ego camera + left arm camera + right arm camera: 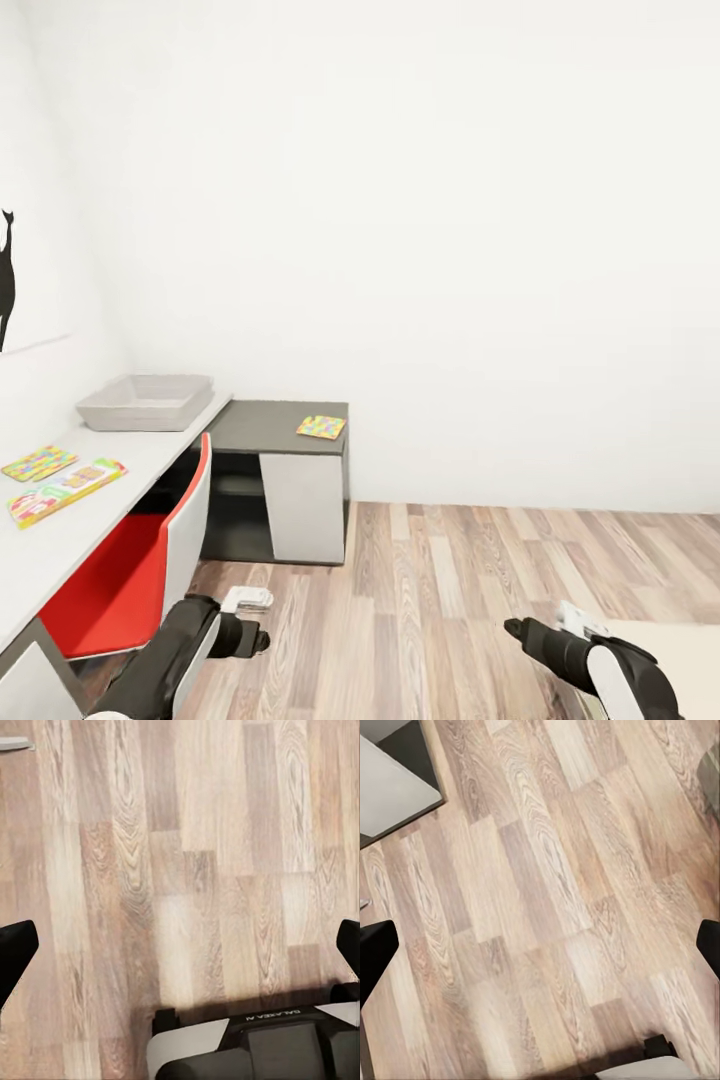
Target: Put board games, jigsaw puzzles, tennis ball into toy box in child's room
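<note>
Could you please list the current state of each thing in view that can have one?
Shallow light grey toy box: on the pale desk top, looks empty.
Multicolour jigsaw sheet: flat on the lower dark grey section.
Second jigsaw sheet: flat on the desk top.
Long red-edged board game: flat on the desk top.
Red chair: pushed under the desk.
Left gripper: open, empty.
Right gripper: open, empty.

Floor ahead: I see bare wood planks, open for both arms.
Table edge: a red chair is tucked under it, blocking my left side.
Far end: the toy box sits against the wall, open from above.
</note>
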Motion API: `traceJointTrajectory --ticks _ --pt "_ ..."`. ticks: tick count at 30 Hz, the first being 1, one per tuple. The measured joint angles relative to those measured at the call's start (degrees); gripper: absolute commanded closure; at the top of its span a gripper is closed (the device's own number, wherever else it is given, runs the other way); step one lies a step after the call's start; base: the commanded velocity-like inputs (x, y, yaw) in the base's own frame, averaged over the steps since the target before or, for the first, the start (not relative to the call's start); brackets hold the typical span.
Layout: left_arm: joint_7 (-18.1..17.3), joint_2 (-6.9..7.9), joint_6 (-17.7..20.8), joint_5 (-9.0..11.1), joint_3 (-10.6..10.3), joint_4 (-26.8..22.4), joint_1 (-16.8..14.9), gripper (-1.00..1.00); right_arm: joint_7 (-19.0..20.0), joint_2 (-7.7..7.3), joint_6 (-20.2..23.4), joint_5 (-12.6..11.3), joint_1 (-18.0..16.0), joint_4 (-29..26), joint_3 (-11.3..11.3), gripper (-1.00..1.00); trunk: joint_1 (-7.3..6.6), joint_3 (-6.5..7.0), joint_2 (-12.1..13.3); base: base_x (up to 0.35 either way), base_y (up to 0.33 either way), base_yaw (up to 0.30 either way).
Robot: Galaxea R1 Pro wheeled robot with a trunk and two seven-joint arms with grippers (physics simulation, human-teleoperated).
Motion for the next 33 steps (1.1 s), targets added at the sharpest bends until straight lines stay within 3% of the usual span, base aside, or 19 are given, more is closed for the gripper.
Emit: traceJointTrajectory --ticks 6,10,14,20,25,30,33 --pt "-0.46 0.78 1.34 0.01 1.12 -3.62 0.04 -1.0 -0.02 0.07 3.15 0.06 -0.01 -2.06 -0.11 -1.0 -0.22 0.35 0.42 0.0 0.0 -0.282" --pt "-0.47 1.36 2.29 0.11 3.55 -4.54 0.05 -1.0 0.03 -0.33 4.37 0.04 -0.01 -5.04 -0.07 -1.0 -0.22 0.46 0.42 0.0 0.0 -0.282" --pt "-0.54 1.49 2.64 0.17 4.49 -4.76 0.04 -1.0 0.24 -0.4 4.35 0.05 -0.08 -6.47 -0.74 -1.0 -0.22 0.57 0.42 0.0 0.0 -0.282" --pt "-2.35 1.59 2.39 0.11 4.76 -4.82 0.05 -1.0 0.74 -0.23 4.36 0.0 -0.1 -6.9 -4.4 -1.0 -0.22 0.74 0.42 0.0 0.0 -0.282" --pt "-5.27 1.67 2.25 -0.06 4.81 -4.83 0.07 -1.0 3.71 -0.03 4.39 -0.03 -0.03 -6.82 -7.43 -1.0 -0.22 0.85 0.43 0.0 0.0 -0.282" --pt "-7.33 2.4 2.15 0.0 4.82 -4.84 0.05 -1.0 10.89 -0.25 4.24 -0.17 0.2 -6.36 -10.98 -1.0 -0.22 0.88 0.42 0.0 0.0 -0.282" --pt "-9.35 2.63 2.14 0.02 4.86 -4.84 0.04 -1.0 16.51 -0.36 4.17 -0.75 1.18 -6.29 -14.86 -1.0 -0.22 0.88 0.42 0.0 0.0 -0.282"
